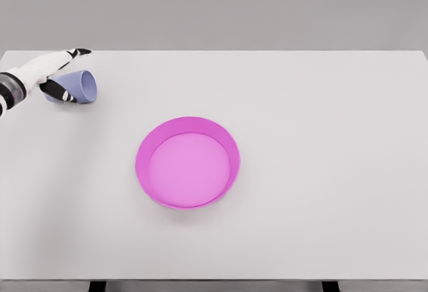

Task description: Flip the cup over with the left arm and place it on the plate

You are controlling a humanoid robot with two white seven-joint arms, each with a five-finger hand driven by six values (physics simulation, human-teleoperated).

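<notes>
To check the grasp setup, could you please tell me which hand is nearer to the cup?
Left. The left hand is at the cup, fingers around its left end. The right hand is out of view.

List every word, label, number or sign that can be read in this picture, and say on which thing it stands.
None: no text can be read anywhere.
The cup, the plate, the table and the left hand all show plain surfaces without print.
</notes>
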